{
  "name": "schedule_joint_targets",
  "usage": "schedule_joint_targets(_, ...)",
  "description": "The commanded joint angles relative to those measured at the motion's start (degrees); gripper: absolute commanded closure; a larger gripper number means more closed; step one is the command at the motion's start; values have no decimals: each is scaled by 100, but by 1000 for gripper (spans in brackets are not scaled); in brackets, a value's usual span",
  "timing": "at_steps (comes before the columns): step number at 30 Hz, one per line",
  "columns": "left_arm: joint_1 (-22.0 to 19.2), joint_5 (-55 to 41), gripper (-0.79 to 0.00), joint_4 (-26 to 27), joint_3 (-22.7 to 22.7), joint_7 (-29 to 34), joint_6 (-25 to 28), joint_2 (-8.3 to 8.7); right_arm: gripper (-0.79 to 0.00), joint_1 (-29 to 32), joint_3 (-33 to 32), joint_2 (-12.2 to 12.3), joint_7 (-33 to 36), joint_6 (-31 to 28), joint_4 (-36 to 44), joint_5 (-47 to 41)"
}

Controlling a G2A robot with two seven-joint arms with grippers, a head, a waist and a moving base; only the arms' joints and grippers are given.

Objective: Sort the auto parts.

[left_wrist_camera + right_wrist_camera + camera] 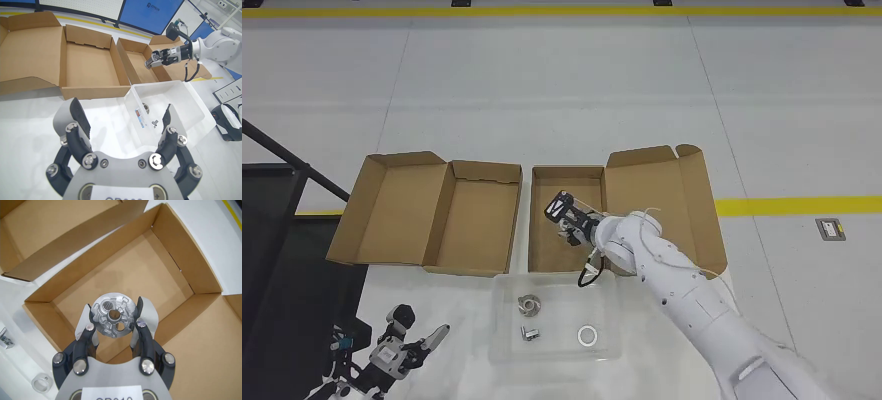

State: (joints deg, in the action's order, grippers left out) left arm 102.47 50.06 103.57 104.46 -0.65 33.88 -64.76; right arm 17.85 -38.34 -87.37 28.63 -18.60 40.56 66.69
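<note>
From the top, the right gripper [570, 225] hangs over the right box [557, 190]. The left box [477, 225] sits just beside it, and both boxes look bare inside. Near them is a clear tub [572, 300] with three parts in it: a round hub [530, 302], a small bracket [530, 333] and a ring [589, 335]. The left gripper [412, 345] is at the near left, well apart from the tub.

From the left wrist, the left gripper's fingers are spread wide with nothing between them. Far off, the right gripper holds a round metal part [148, 64] above the right box.

From the right wrist, the fingers pinch the round part by its two sides. It has teeth and holes, and it hangs in the air over the box floor.

I think the job has just begun. No part lies in a box yet, one is on its way, and three wait in the tub
</note>
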Motion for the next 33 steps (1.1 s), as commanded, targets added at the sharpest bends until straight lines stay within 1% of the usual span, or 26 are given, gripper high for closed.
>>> schedule_joint_targets(1,0,0,-785,0,0,0,0,0,0,-140,65,-112,-66,27,-460,-59)
schedule_joint_targets(8,0,0,-785,0,0,0,0,0,0,-381,210,-430,-528,94,-1467,-184)
schedule_joint_targets(9,0,0,-785,0,0,0,0,0,-123,-405,218,-467,-586,95,-1571,-201)
schedule_joint_targets(10,0,0,-785,0,0,0,0,0,-342,-437,226,-514,-649,99,-1687,-220)
schedule_joint_targets(11,0,0,-785,0,0,0,0,0,-690,-461,239,-546,-680,96,-1763,-217)
schedule_joint_targets(12,0,0,-785,0,0,0,0,0,-785,-476,243,-566,-699,102,-1811,-219)
schedule_joint_targets(19,0,0,-785,0,0,0,0,0,-785,-612,281,-731,-868,142,-2150,-170)
schedule_joint_targets(24,0,0,-785,0,0,0,0,0,-785,-643,274,-768,-1192,149,-2173,-98)
schedule_joint_targets(26,0,0,-785,0,0,0,0,0,-785,-650,263,-755,-1392,53,-2116,-48)
schedule_joint_targets(30,0,0,-785,0,0,0,0,0,-785,-577,221,-654,-1928,-278,-1862,106)
schedule_joint_targets(33,0,0,-785,0,0,0,0,0,-785,-386,165,-482,-2432,-606,-1398,353)
